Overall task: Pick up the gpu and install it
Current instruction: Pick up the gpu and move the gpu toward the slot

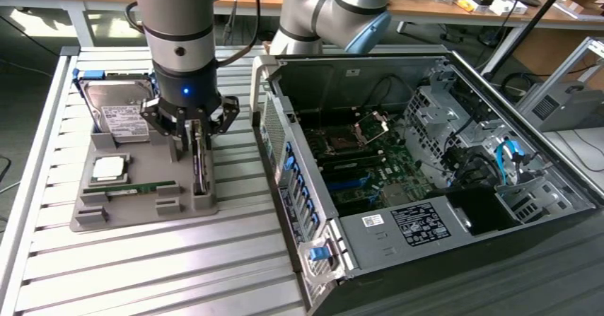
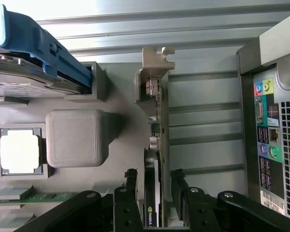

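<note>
The gpu (image 1: 199,166) stands on its long edge in a slot of the grey holder tray (image 1: 141,215), on the exterior view's left. It is a thin dark card; in the wrist view the gpu (image 2: 160,121) runs lengthwise, with its silvery bracket (image 2: 154,60) at the far end. My gripper (image 1: 194,133) hangs straight down over the card's upper edge. It is open, and the black fingers (image 2: 131,182) straddle the card, one on each side, with a small gap showing. My gripper (image 2: 153,182) holds nothing.
The tray also holds a hard drive (image 1: 118,114) with a blue bracket, a CPU (image 1: 109,167) and a green memory stick (image 1: 132,187). The open computer case (image 1: 425,153) lies close on the exterior view's right, its rear panel (image 2: 273,125) beside the tray. A slatted metal table (image 1: 141,273) lies underneath.
</note>
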Motion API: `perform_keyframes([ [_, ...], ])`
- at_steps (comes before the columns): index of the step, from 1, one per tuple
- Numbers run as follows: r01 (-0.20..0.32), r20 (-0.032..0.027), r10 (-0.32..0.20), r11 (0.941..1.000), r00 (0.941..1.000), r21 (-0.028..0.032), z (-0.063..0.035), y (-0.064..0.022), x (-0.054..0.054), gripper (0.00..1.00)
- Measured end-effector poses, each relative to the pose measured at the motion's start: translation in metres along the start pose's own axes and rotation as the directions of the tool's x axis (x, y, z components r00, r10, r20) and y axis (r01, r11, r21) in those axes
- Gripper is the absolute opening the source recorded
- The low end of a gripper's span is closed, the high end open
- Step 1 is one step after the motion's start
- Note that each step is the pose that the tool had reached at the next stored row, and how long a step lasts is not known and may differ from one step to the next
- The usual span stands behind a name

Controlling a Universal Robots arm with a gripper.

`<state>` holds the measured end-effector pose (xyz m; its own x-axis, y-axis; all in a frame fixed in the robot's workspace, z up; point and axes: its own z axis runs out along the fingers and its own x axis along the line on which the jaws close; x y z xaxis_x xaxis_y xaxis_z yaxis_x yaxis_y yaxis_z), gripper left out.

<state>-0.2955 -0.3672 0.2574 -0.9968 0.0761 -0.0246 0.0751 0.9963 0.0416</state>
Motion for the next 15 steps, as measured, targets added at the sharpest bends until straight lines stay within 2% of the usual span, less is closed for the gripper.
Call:
perform_keyframes([
  [15,0.000,0.0001,0.000,1.0000,1.0000,-0.0001,0.0065,-0.0003,0.0002,0.42],
])
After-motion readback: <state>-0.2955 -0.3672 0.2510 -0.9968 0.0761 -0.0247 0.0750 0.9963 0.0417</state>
